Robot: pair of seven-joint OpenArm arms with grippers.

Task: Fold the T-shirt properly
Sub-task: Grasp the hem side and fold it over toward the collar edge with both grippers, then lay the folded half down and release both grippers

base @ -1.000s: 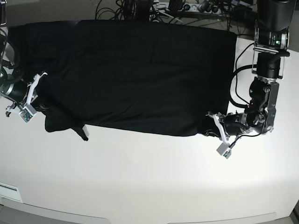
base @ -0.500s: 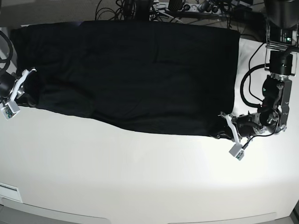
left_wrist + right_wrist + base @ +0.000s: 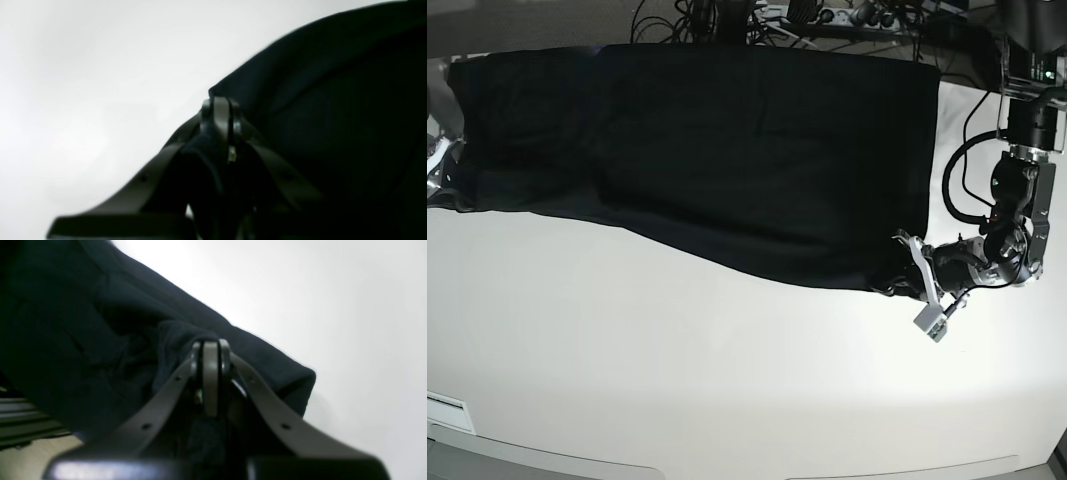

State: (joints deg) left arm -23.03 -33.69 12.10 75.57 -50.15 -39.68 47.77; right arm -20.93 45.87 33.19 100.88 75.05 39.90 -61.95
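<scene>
The black T-shirt (image 3: pixel 727 150) is stretched over the far half of the white table (image 3: pixel 727 390), its near edge held up by both grippers, plain side up; no print shows. My left gripper (image 3: pixel 905 280) is shut on the shirt's near right corner, with cloth pinched between the closed fingertips in the left wrist view (image 3: pixel 219 111). My right gripper (image 3: pixel 439 170) is at the base view's left edge, shut on the shirt's left end. In the right wrist view (image 3: pixel 210 353) a bunched fold of the shirt (image 3: pixel 83 323) sits in its closed jaws.
A tangle of cables (image 3: pixel 757 15) lies behind the table's far edge. The left arm's black cable (image 3: pixel 957 180) loops beside the shirt's right edge. A white label (image 3: pixel 447 408) sits at the table's front left. Bare white tabletop fills the near half.
My right gripper has moved left to the frame edge, pulling the shirt's left end out straight. The crumpled lower-left flap is gone. My left gripper shifted right, then held.
</scene>
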